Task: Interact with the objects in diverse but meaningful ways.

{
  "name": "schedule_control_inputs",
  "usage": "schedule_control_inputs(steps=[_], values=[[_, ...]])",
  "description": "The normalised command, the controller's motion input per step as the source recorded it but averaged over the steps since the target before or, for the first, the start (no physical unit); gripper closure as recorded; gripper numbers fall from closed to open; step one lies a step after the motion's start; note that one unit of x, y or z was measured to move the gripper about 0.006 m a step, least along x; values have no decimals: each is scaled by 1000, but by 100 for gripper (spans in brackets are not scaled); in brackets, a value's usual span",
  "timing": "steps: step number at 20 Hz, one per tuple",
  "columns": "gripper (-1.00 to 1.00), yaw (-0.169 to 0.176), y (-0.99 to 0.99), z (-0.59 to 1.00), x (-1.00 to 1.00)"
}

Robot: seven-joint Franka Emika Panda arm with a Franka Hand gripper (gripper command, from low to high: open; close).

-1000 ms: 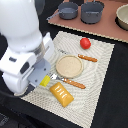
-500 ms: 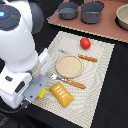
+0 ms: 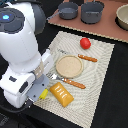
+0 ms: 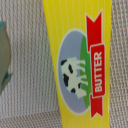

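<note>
Beige woven mat (image 3: pixel 97 75) covered the dark table | our gripper (image 3: pixel 36 90) hung at its 8 o'clock corner, jaws open | butter packet (image 4: pixel 80 70) filled the wrist view | biscuit block (image 3: pixel 61 94) at 6 | tomato (image 3: pixel 85 43) at 1 | two grey pots (image 3: pixel 80 11) beyond 12.

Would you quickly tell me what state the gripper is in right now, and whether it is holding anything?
Gripper: open, holding nothing. The fingers are hidden behind the arm in the exterior view, and the wrist view shows the yellow butter packet on the mat and a fingertip at the left edge.
</note>
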Motion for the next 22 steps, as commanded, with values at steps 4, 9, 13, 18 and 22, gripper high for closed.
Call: schedule_control_inputs(steps=[4,9,13,18,22], values=[[-100,27,211,530,-653],[-100,20,360,475,-905],[-100,44,393,357,-863],[-100,70,384,209,-807],[-100,147,104,-49,-709]])
